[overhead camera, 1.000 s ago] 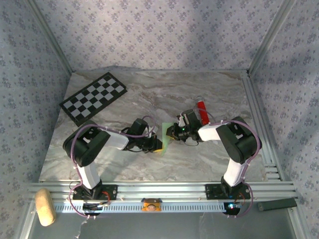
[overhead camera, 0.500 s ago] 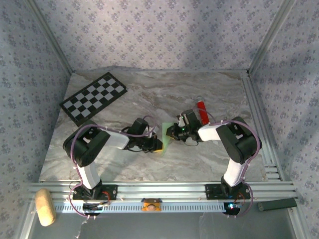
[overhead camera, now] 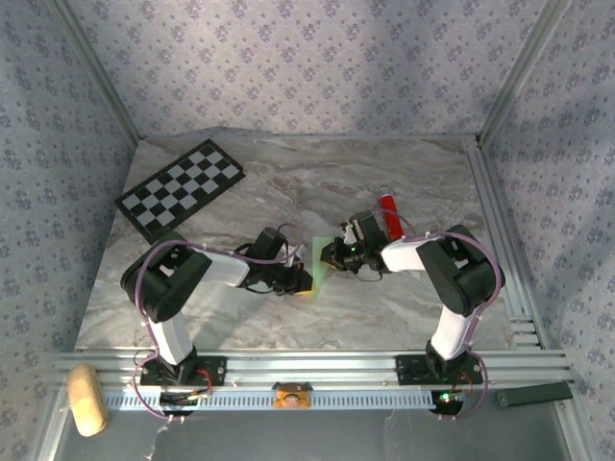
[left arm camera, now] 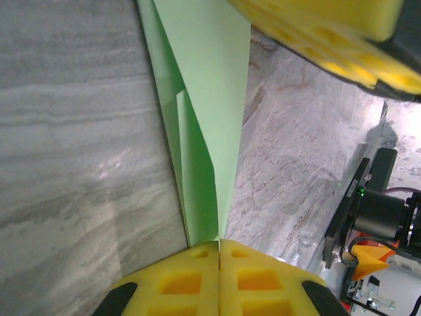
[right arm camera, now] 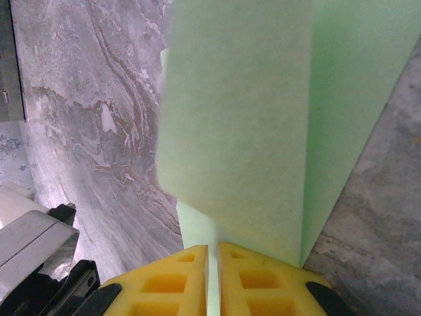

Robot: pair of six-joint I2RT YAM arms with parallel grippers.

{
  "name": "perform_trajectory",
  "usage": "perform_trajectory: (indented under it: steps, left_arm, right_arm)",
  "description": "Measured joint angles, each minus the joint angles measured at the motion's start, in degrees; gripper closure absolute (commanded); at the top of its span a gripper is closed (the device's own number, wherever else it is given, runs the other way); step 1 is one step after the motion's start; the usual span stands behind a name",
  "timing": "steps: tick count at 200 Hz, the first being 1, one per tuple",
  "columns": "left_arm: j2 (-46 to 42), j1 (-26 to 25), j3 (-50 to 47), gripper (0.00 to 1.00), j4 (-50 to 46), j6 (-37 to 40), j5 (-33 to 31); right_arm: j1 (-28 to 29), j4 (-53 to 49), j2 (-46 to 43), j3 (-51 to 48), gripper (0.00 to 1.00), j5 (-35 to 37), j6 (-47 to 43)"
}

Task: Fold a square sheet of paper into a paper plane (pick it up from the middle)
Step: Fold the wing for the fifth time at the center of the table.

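The left tool (overhead camera: 303, 279) has its 2 yellow pads pressed together on the near end of the sheet of paper (overhead camera: 315, 252). In the left wrist view the green edge runs straight into the seam of the left tool (left arm camera: 219, 247). The right tool (overhead camera: 332, 254) is likewise clamped on the sheet of paper (right arm camera: 243, 118). In its own wrist view a strip of green shows in the narrow gap of the right tool (right arm camera: 212, 249).

The sheet of paper (left arm camera: 210, 99) is already partly folded, with overlapping layers that narrow toward the left tool. It is held on edge between the 2 tools, about the middle of the surface (overhead camera: 288, 182) and slightly toward the near edge.

Change over the last 1.0 s: small. The left wrist has stayed almost in place; the right tool has kept its place, and the sheet has stayed between them. Judgement: a crease is being held or tightened, and no new fold has begun. The plane is not yet finished.

A red tube (overhead camera: 388, 209) lies just beyond the right tool, toward the right edge. A checkerboard (overhead camera: 181, 189) lies near the far-left corner. The surface is grey marble-patterned, bounded by aluminium rails and patterned wallpaper walls.
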Motion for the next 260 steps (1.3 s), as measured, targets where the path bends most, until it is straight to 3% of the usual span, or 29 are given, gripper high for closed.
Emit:
perform_trajectory:
  steps: [72, 103, 133, 150, 186, 211, 260]
  left_arm:
    - [-0.46, -0.02, 0.17, 0.89, -3.78, 2.97, 2.69]
    - [-0.50, -0.11, 0.33, 1.00, -5.51, 4.20, 2.95]
    - [-0.55, -0.11, 0.61, 1.00, -6.58, 5.38, 3.02]
    - [-0.55, -0.11, 0.76, 0.93, -7.10, 6.10, 3.04]
    - [-0.87, -0.13, 1.09, 0.92, -9.09, 7.52, 3.48]
    - [-1.79, -0.42, 1.09, 0.78, -10.88, 8.81, 4.22]
    - [-8.46, -1.14, -1.42, 0.73, -13.99, 8.50, 2.84]
  right_arm:
    - [0.00, 0.00, 0.00, 0.00, 0.87, 0.00, 0.00]
    - [-0.02, 0.00, 0.00, 0.00, 0.87, 0.00, 0.00]
    - [-0.02, -0.07, 0.00, 0.00, 0.87, 0.02, 0.02]
    - [-0.02, -0.07, 0.00, 0.00, 0.87, 0.02, 0.02]
    - [-0.02, -0.35, 0.02, 0.13, 0.87, 0.04, 0.00]
    - [0.00, -0.79, 0.02, 0.33, 0.87, 0.20, 0.00]
    - [0.00, -0.87, 0.02, 0.37, 0.87, 0.24, 0.00]
